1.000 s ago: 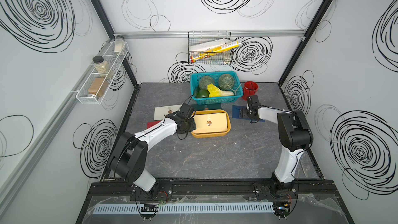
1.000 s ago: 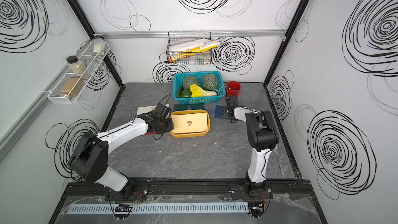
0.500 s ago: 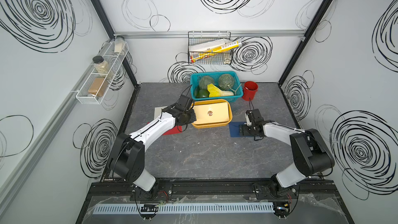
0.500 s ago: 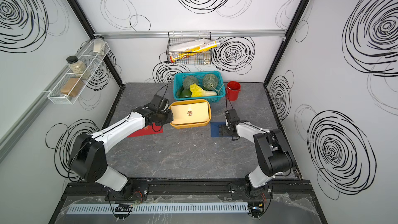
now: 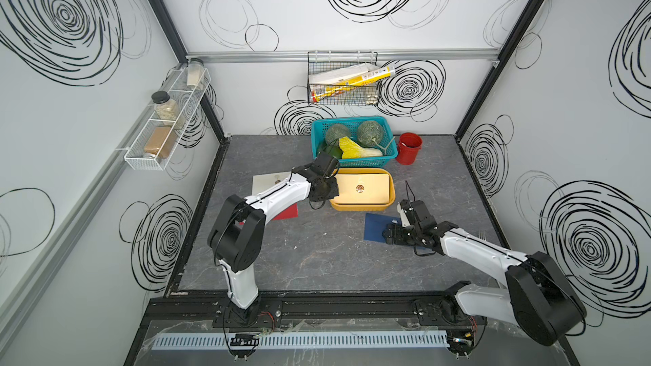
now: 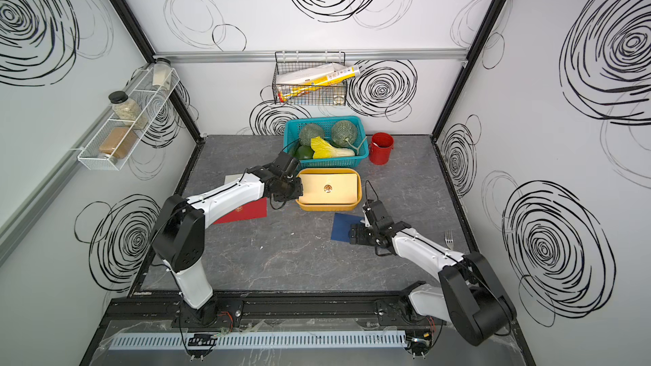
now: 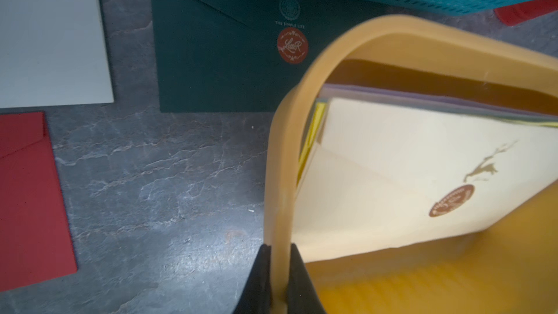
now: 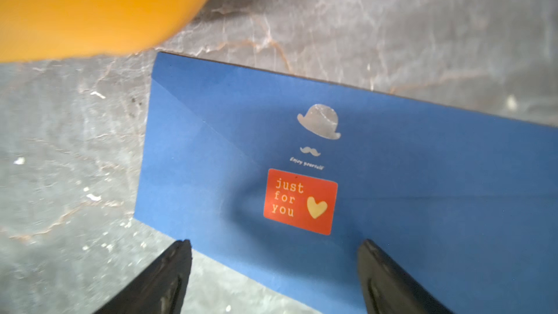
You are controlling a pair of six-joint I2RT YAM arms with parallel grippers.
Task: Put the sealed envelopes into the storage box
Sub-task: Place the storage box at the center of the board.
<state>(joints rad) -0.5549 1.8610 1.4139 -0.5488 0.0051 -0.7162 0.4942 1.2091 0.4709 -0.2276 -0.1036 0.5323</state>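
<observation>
Gripping the box rim on the left, open over the navy envelope on the right

Nearest the base: right pincer [image 8: 275, 244] low over the navy envelope [image 8: 392, 161], jaws spread wide, holding nothing. One finger is over the bare table [image 5: 317, 258], the other over the envelope. Contact with the paper: cannot tell. The navy envelope lies flat, just in front of the storage box [image 5: 363, 207] and apart from it.

A fork [image 6: 448, 237] lies near the right wall.

Further in: red envelope [image 5: 287, 212] flat on the table, partly under the left arm.

Left pincer [image 7: 279, 249] is nearly closed, pinching the left rim of the storage box, one finger outside the wall and one inside. The box sits mid-table. Inside it a beige envelope [image 7: 377, 176] with a round brown seal lies on top; lilac and yellow edges show beneath.

Behind the arm: white envelope [image 5: 267, 181] and dark green envelope [image 7: 211, 55], both flat on the table, outside the box.

Farthest: teal basket [image 5: 366, 161] of vegetables just behind the box, red bucket [image 5: 408, 149] beside the basket.
</observation>
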